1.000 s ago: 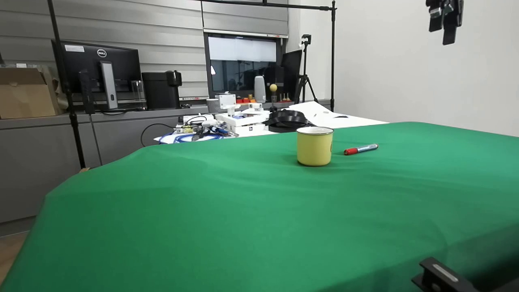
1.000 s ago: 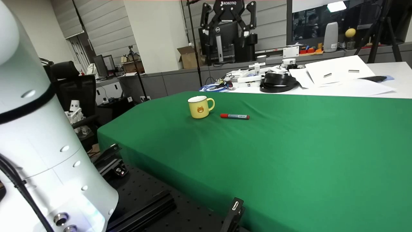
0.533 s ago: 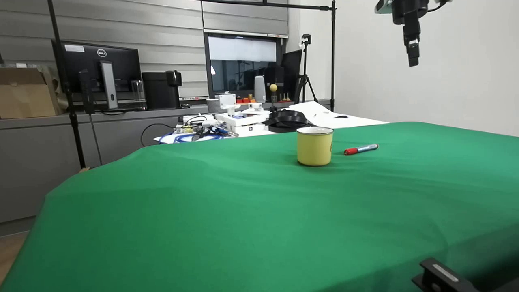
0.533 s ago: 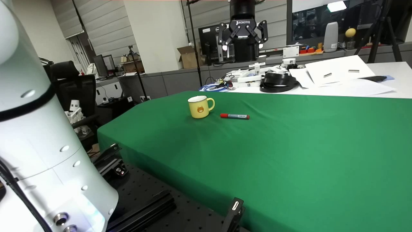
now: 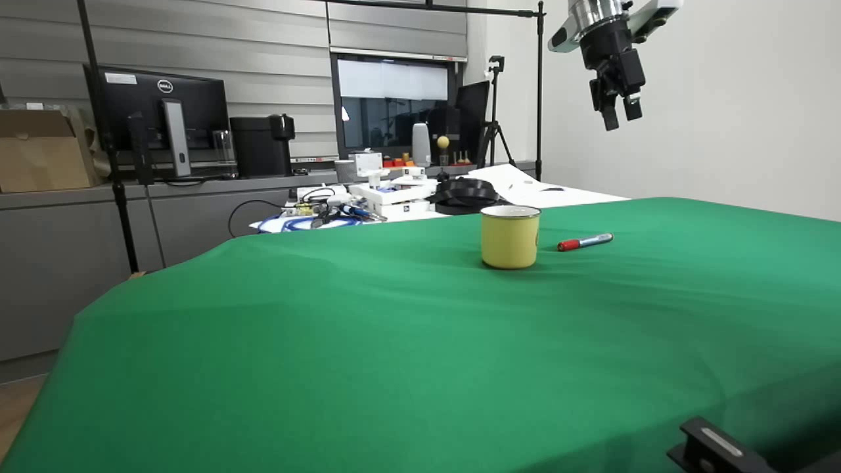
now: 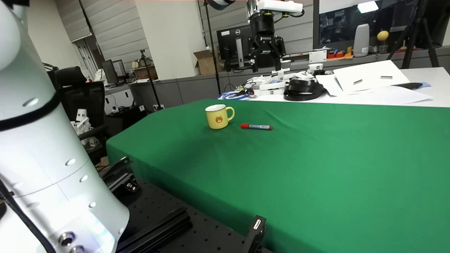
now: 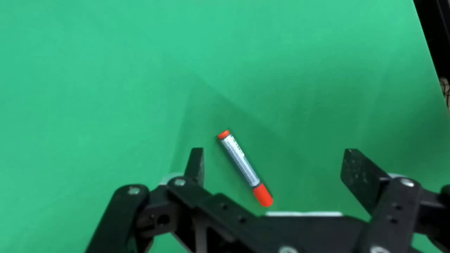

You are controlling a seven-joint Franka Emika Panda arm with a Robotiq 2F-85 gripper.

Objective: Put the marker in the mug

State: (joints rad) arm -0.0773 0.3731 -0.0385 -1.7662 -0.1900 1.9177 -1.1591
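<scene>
The marker lies flat on the green cloth, with a red cap, a whitish grey barrel and a red end. It shows in both exterior views [image 5: 585, 242] [image 6: 256, 127] and in the wrist view [image 7: 242, 163]. The pale yellow mug stands upright beside it, apart from it, in both exterior views [image 5: 509, 240] [image 6: 217, 117]; its handle points toward the marker. The mug is out of the wrist view. My gripper [image 5: 622, 118] is open and empty, high above the table; it also shows in an exterior view [image 6: 266, 66]. In the wrist view the marker appears between the fingers [image 7: 274, 151], nearer the left one.
The green cloth [image 6: 334, 158] covers the table. Behind it a white table [image 6: 430, 75] holds papers, a black coil [image 6: 305, 89], cables and white parts. Black brackets [image 5: 719, 443] [image 6: 256, 228] sit at the table's edge near the white robot base [image 6: 66, 168].
My gripper has moved down and leftward in an exterior view, and farther off in the opposite exterior picture. It has turned about its axis. Mug and marker have not moved.
</scene>
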